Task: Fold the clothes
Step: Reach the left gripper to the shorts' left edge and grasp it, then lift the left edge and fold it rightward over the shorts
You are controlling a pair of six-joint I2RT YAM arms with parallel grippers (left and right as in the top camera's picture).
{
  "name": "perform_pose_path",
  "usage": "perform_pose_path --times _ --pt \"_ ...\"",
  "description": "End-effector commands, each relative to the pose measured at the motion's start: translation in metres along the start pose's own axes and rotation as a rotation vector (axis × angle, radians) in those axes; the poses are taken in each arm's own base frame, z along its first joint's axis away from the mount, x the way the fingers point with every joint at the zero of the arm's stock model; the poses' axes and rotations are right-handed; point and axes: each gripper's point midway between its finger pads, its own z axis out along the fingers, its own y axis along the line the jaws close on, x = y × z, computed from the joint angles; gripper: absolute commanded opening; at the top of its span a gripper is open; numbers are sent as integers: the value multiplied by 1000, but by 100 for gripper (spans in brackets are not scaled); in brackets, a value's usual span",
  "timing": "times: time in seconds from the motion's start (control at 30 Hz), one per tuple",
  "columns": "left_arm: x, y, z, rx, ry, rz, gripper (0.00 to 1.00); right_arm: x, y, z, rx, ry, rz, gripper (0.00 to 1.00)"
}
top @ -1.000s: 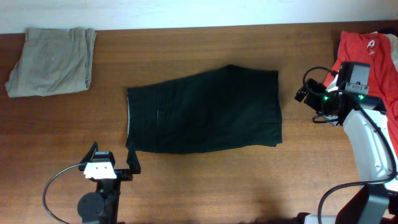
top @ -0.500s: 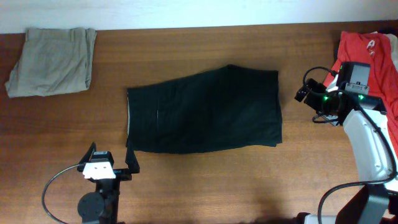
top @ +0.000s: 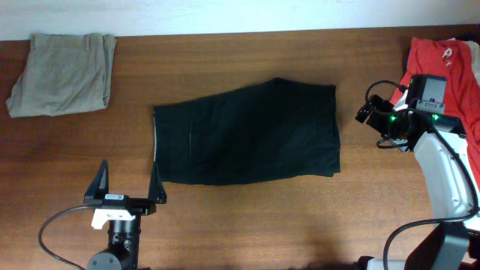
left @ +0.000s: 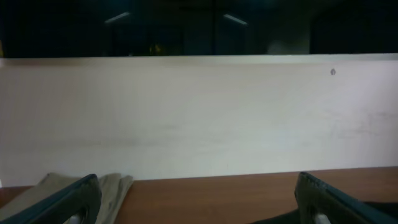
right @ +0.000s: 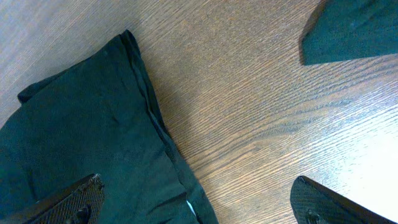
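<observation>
The black shorts (top: 247,135) lie flat in the middle of the table (top: 225,225), spread long from left to right. A thin white stripe (top: 154,146) runs down their left end. They look folded over once, and the side toward the far edge sits a bit crooked, rising to the right.

The khaki shorts (top: 64,71) are folded in the far left corner, right up against the far edge. The red top (top: 442,64) is bunched in the far right corner with a white mark showing. It runs off the right edge, and the right arm (top: 446,165) covers part of it.

The left gripper (top: 129,187) sits by the near edge, left of centre, with its fingers spread wide and nothing between them. One finger shows just beside the near left corner of the black shorts; it is well above the table and doesn't touch the cloth. Its wrist camera looks level across the table at the pale wall (left: 199,118), with a bit of khaki low on the left.

The right gripper (right: 196,205) is near the right edge, just off the right end of the black shorts. It is open wide as well and holds nothing. Its camera looks down on a seamed edge of the black cloth and bare wood. There is another dark patch of cloth (right: 354,28) at the top right of that view; what it belongs to, I can't say.
</observation>
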Motion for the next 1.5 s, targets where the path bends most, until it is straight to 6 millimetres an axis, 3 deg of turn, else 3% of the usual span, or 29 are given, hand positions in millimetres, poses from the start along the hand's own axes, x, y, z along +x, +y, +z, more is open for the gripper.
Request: perform_pose_path --times 0.0,0.1,0.23,0.37,0.5,0.6,0.63,0.7,0.8,1.07,1.23,1.47 --pt "-11 0 10 10 33 14 99 -1 0 1 4 -1 -1 98" --pt "-12 2 32 12 122 -1 99 -1 0 1 4 -1 -1 99" --pt "2 -6 86 112 356 -62 99 -1 0 1 4 -1 -1 99" --pt "38 -25 139 272 663 -196 99 -1 0 1 4 -1 -1 99" --pt "87 -38 159 359 945 -353 99 -1 0 1 4 -1 -1 99" --pt "140 -28 157 313 1088 -403 99 -1 0 1 4 -1 -1 99" --pt "148 -23 156 289 1105 -400 99 -1 0 1 4 -1 -1 99" --pt "184 8 142 140 1211 -368 99 -1 0 1 4 -1 -1 99" --pt "211 17 119 100 1328 -418 99 -1 0 1 4 -1 -1 99" --pt "250 10 70 130 1551 -439 99 -1 1 1 4 -1 -1 99" --pt "281 6 50 128 1647 -481 99 -1 0 1 4 -1 -1 99" --pt "287 -8 40 176 1688 -558 95 -1 0 1 4 -1 -1 99"
